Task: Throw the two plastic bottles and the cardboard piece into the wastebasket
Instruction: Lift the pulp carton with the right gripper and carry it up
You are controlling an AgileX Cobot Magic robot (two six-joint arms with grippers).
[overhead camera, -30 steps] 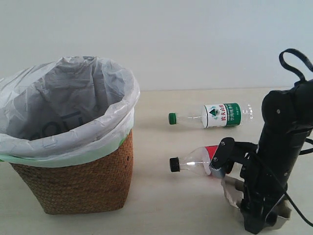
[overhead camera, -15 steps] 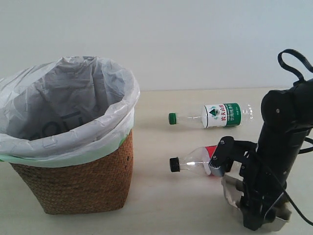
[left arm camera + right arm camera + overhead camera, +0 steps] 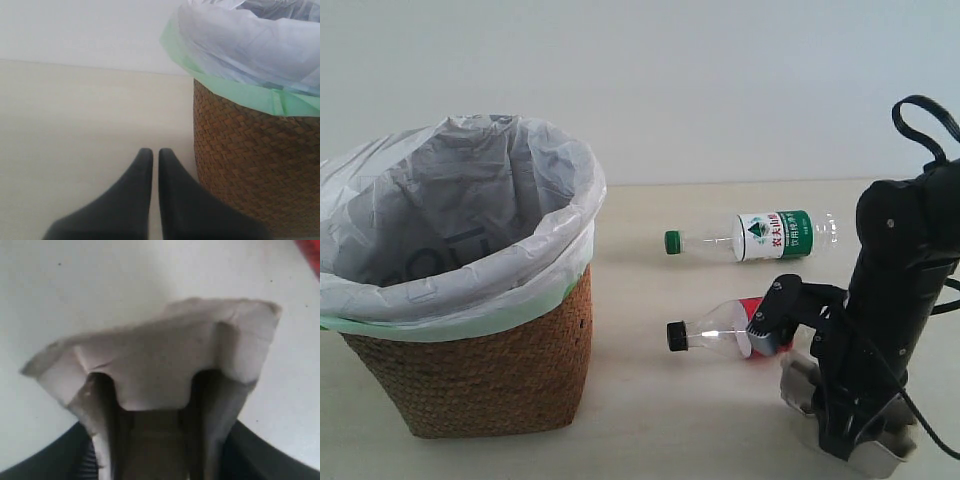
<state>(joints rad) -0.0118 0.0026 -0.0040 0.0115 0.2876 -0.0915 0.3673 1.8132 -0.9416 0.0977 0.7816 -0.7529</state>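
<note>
The wicker wastebasket (image 3: 470,370) with its white bag stands at the left; its side fills part of the left wrist view (image 3: 250,165). The green-capped bottle (image 3: 770,236) lies further back on the table. The black-capped bottle (image 3: 715,335) lies nearer, its red label (image 3: 312,255) at the edge of the right wrist view. At the front right my right gripper (image 3: 845,440) points down and is shut on the grey cardboard piece (image 3: 798,385), which fills the space between the jaws (image 3: 160,365). My left gripper (image 3: 155,152) is shut and empty, low beside the basket.
A pale table (image 3: 650,430) runs back to a plain white wall. The right arm's black body and cable loop (image 3: 920,130) rise above the cardboard piece, just right of the black-capped bottle.
The right gripper has closed further on the cardboard piece. Bottles, basket and left gripper have not moved.
</note>
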